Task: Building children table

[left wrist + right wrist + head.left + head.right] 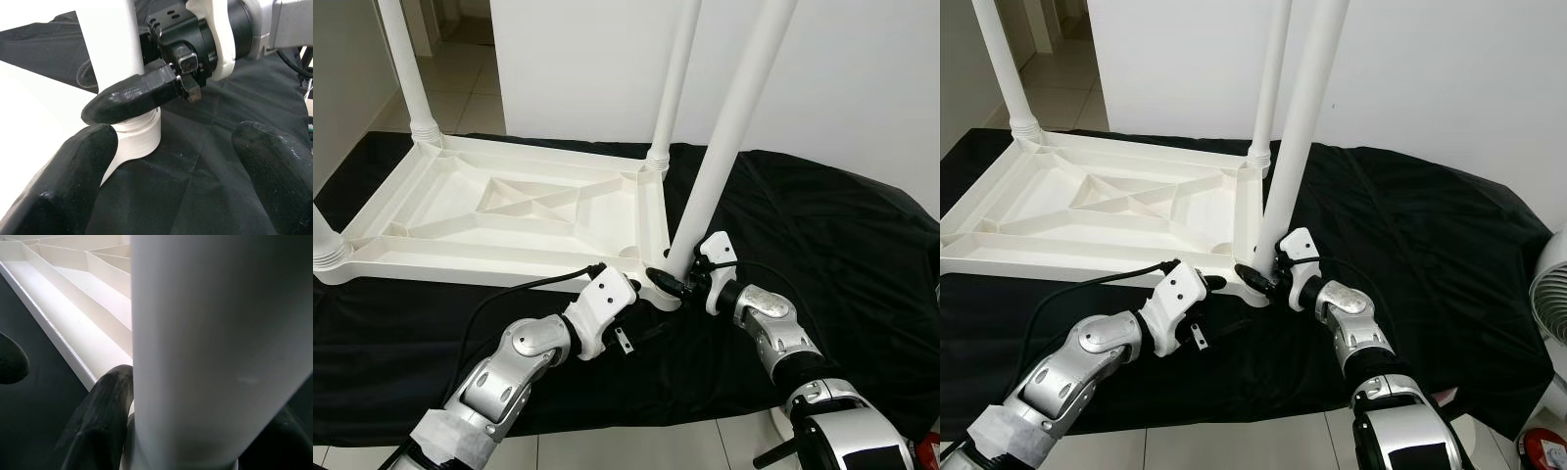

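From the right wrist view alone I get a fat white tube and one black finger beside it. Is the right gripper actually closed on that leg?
Observer: Yes, the right gripper is clamped around the near corner leg just above its socket.
Operator: Where is the other arm?
Observer: The left gripper sits open beside that socket, holding nothing.
Operator: Are the other legs in?
Observer: Three more legs stand in the corners of the upturned tabletop, which lies on a black cloth.
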`<state>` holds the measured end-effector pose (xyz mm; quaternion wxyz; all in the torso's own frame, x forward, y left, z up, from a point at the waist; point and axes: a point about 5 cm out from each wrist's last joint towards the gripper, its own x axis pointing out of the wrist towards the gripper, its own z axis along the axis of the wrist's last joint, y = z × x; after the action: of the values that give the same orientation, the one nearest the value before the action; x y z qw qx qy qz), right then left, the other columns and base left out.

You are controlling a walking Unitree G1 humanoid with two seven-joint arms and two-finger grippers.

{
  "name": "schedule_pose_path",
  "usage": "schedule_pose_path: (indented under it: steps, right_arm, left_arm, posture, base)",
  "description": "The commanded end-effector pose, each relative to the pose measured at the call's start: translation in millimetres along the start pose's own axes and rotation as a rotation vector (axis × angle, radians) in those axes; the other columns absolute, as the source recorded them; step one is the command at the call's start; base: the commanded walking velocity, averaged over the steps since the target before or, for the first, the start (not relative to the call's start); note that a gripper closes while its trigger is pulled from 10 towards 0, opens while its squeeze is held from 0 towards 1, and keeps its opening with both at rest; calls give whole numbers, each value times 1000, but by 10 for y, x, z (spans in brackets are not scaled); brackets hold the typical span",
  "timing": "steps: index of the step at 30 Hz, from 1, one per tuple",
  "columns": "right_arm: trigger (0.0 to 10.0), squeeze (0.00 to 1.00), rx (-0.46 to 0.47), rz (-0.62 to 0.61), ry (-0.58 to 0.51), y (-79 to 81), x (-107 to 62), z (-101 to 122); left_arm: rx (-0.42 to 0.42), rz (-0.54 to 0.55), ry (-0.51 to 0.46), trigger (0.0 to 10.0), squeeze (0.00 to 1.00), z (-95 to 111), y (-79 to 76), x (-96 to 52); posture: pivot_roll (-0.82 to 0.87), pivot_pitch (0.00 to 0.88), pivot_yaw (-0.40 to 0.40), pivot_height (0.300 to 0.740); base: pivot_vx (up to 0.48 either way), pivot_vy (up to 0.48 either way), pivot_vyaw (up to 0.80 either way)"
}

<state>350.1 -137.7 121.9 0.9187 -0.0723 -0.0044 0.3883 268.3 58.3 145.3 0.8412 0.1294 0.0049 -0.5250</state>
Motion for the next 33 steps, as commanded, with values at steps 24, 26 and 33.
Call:
schedule_pose_path:
  steps: [24, 26, 33]
  right_arm:
    - [10000, 0, 204, -683, 19, 397, 87, -123]
    - [10000, 0, 230, -723, 19, 420, 102, -114]
    - [10000, 0, 285, -622, -39, 608, 188, -10]
  left_arm:
    - [-23, -78, 12, 10000, 0, -43, -107, 36]
    - [-23, -79, 12, 10000, 0, -43, -110, 39]
    - [-25, -85, 11, 10000, 0, -40, -124, 49]
  posture:
    - [57, 16, -82, 740]
    - [57, 16, -82, 740]
    - [61, 12, -81, 740]
  base:
    - [0, 0, 0]
    - [0, 0, 0]
    - [0, 0, 0]
